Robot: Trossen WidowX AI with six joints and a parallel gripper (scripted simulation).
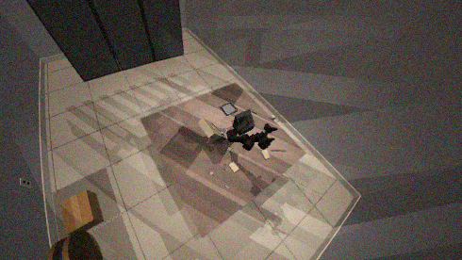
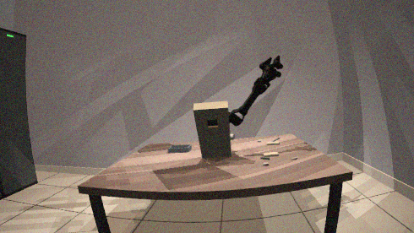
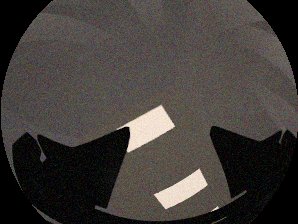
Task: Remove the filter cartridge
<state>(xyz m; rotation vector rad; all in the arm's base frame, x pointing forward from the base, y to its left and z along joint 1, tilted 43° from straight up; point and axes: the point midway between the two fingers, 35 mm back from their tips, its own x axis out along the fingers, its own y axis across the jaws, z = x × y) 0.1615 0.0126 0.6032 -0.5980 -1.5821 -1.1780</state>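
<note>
The service panel (image 1: 206, 127) (image 2: 215, 141) stands upright on the table; the exterior view shows its back, with a small square opening. The cartridge and its slots cannot be made out in any view. The tray (image 1: 222, 109) (image 2: 179, 149) lies on the table beside the panel, and no object shows on its grey floor in the top view. My gripper (image 1: 274, 134) (image 2: 270, 60) (image 3: 173, 131) is open, fingers wide apart with nothing between them. It points upward, high above the table and well away from panel and tray.
On the table (image 2: 211, 193), cream blocks (image 1: 234, 167) (image 2: 270, 154), a thin dark rod (image 1: 278, 151) and small pale bits (image 1: 211, 173) lie on the side of the panel away from the tray. A dark blocky shape (image 1: 243, 121) stands between tray and arm. The wrist view shows bright ceiling lights (image 3: 152, 128).
</note>
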